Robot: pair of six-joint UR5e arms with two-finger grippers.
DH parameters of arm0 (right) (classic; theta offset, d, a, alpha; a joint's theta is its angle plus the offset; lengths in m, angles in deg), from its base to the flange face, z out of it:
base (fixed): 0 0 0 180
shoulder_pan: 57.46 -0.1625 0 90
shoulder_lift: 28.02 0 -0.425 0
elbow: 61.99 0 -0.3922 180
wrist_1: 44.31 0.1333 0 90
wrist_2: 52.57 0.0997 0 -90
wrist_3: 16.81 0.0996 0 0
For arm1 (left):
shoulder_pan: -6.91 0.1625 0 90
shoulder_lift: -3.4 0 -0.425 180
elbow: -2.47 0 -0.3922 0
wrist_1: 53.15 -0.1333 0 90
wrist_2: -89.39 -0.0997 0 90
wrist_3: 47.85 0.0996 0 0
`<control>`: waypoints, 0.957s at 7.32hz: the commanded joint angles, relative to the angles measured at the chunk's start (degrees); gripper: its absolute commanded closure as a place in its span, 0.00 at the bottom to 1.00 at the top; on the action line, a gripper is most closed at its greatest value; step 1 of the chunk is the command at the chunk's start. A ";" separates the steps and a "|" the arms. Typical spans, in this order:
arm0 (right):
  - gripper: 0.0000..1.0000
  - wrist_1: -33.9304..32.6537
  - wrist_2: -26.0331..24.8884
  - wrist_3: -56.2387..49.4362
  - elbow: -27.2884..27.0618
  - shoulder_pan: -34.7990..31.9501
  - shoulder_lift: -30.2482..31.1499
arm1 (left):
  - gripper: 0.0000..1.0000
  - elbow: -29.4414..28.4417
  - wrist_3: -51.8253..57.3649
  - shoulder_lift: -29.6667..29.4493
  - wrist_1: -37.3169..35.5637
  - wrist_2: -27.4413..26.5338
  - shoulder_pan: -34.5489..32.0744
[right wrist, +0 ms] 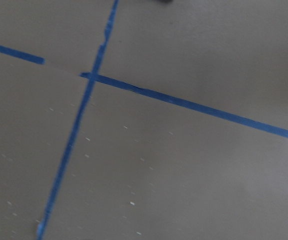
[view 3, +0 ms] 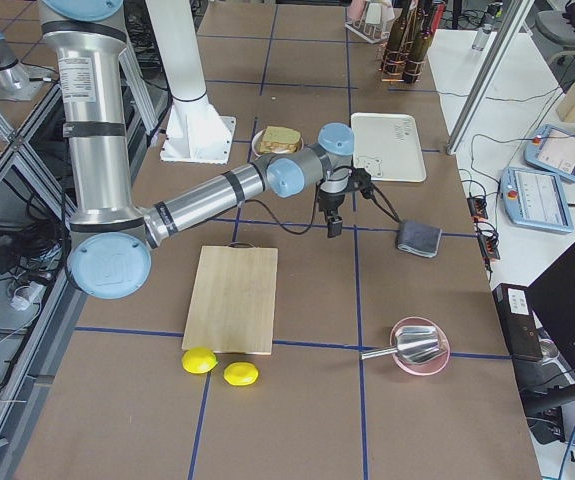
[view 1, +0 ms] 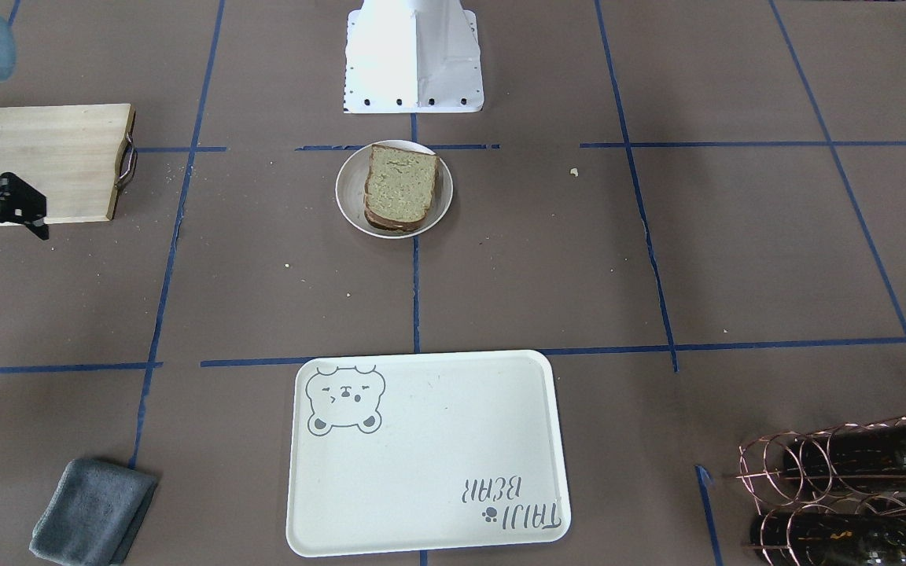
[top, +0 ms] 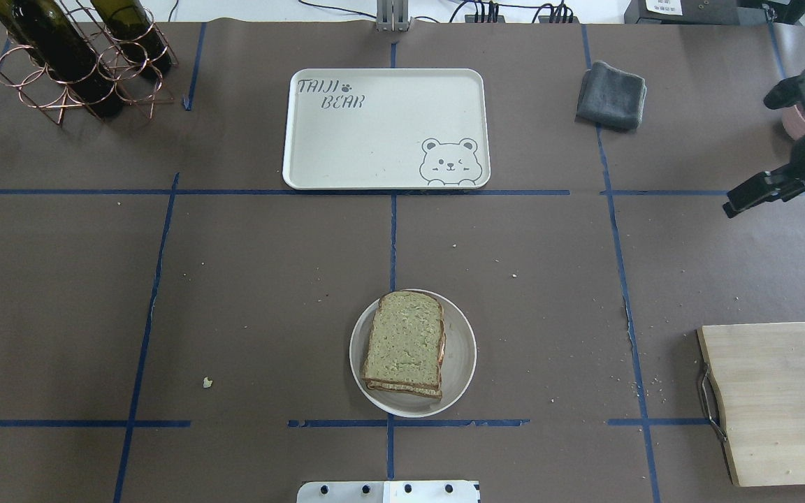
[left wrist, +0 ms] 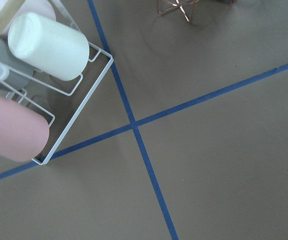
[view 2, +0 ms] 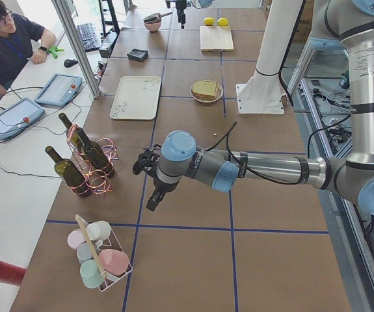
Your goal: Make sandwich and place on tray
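Observation:
The sandwich (top: 404,344), tan bread slices with dark crust stacked, lies on a small round white plate (top: 462,349) at the near middle of the table; it also shows in the front view (view 1: 399,187). The filling barely shows. The cream tray (top: 374,140) with the bear face and lettering lies bare beyond it, also in the front view (view 1: 437,440). My right gripper (top: 748,155) hangs open and empty over the table's right part, far from the sandwich, near the wooden board (view 1: 3,236). My left gripper (view 2: 145,186) hovers beyond the table's left end near the bottle rack; it is open.
A pale wooden board (top: 787,398) with a metal handle lies at the right. A grey cloth (top: 612,94) lies right of the tray. A copper rack with wine bottles (top: 74,59) stands far left. A wire rack of cups (left wrist: 38,75) sits below the left wrist.

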 commanded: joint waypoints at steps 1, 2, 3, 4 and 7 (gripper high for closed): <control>0.00 -3.59 3.42 -17.13 2.22 -11.17 6.29 | 0.00 0.35 -0.13 -3.58 4.07 0.19 0.09; 0.00 -7.45 3.27 -24.09 2.49 -15.39 8.39 | 0.00 -0.43 -0.22 -4.03 11.14 0.02 0.18; 0.00 -7.75 3.44 -27.90 2.76 -19.70 12.33 | 0.00 -2.09 -2.83 -5.17 16.17 1.41 0.35; 0.00 -7.40 3.35 -27.94 2.93 -21.66 15.42 | 0.00 -2.54 -10.43 -7.70 16.31 8.04 1.75; 0.00 -7.31 3.00 -27.15 5.48 -21.76 15.45 | 0.00 3.93 -23.22 -11.59 16.66 7.67 17.70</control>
